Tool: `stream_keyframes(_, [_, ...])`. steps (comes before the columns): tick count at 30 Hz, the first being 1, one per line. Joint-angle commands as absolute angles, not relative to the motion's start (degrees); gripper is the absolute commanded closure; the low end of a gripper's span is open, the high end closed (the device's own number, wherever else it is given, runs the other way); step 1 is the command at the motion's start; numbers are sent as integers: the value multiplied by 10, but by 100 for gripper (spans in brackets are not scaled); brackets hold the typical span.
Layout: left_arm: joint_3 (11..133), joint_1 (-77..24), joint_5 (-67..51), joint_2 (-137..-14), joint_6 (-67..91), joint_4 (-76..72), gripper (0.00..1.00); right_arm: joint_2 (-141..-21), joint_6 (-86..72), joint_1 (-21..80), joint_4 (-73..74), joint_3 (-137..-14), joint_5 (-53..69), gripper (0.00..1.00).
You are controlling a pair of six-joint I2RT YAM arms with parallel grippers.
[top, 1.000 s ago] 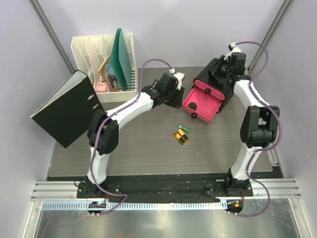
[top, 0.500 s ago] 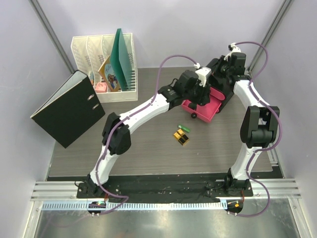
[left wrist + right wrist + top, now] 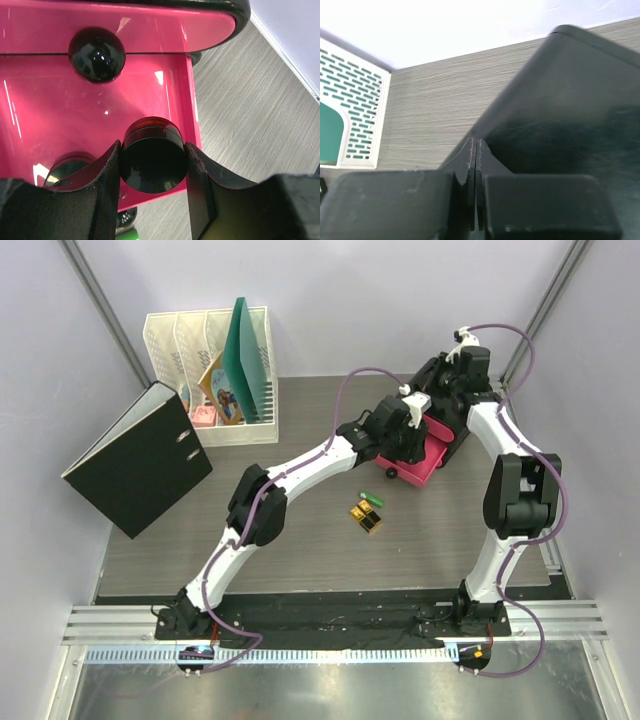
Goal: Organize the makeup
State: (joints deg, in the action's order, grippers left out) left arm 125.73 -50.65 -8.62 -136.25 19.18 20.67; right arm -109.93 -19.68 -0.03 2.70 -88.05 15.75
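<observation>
My left gripper [image 3: 408, 436] is shut on a black round jar [image 3: 152, 161] and holds it over the right side of the open pink drawer [image 3: 75, 115] of the black box [image 3: 440, 390]. A second dark round shape [image 3: 67, 167] lies in the drawer at the lower left. The gold-and-black cases [image 3: 367, 517] and the small green tube [image 3: 371, 498] lie on the table in front of the drawer. The tube's tip also shows in the left wrist view [image 3: 127, 233]. My right gripper [image 3: 476, 150] is shut, empty, and rests on top of the black box [image 3: 570, 100]. The bottle and orange tube are out of view.
A white file rack [image 3: 210, 370] with a green folder [image 3: 245, 355] stands at the back left. A black binder [image 3: 135, 460] leans at the left edge. The closed upper drawer's black knob [image 3: 96, 54] sits just above the open drawer.
My left arm has swung right from the table's back middle to over the pink drawer. The right arm has moved slightly left.
</observation>
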Motion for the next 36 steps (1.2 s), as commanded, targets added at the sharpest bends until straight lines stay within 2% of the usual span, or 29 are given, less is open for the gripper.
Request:
stream_keyframes(1, [1295,-507,-94,-1365,199,158,70,-1186,-167,16,296,-802,137,99])
stream_keyframes(3, [1295,-507,-97,-1371,201,154,68,-1186,-168,16,296,-802,136,99])
stream_keyframes(9, [1293,-508,-100,-1375,204,149,45,-1187,-167,17,295,-802,136,99])
stream_keyframes(10, [1293,-508,-98,-1376,204,147,39,-1187,-167,17,295,-802,136,99])
stream_keyframes(12, [1295,-508,-98,-1376,205,143,36,-1187,-167,18,295,-802,137,99])
stream_keyframes(16, [1297,-507,-97,-1375,205,137,33,-1187,-170,18,295,-802,136,99])
stream_keyframes(26, [1322,-507,-64,-1325,173,118,34,-1175,-166,18,294,-810,129,99])
stream_keyframes(29, [1314,-505,-36,-1295,155,131,38,-1172,-169,16,294,-823,132,99])
stream_keyframes(32, [1271,-499,-11,-1255,153,146,54,-1165,-172,16,298,-839,129,99])
stream_keyframes(33, [1237,-497,12,-1245,157,150,78,-1163,-171,16,301,-845,127,99])
stream_keyframes(34, [1219,-491,24,-1224,167,153,91,-1162,-173,15,302,-848,127,99])
stream_keyframes(35, [1201,-487,32,-1215,188,156,100,-1160,-175,15,303,-854,126,99])
stream_keyframes(36, [1162,-483,33,-1204,196,159,100,-1158,-177,14,303,-857,126,99])
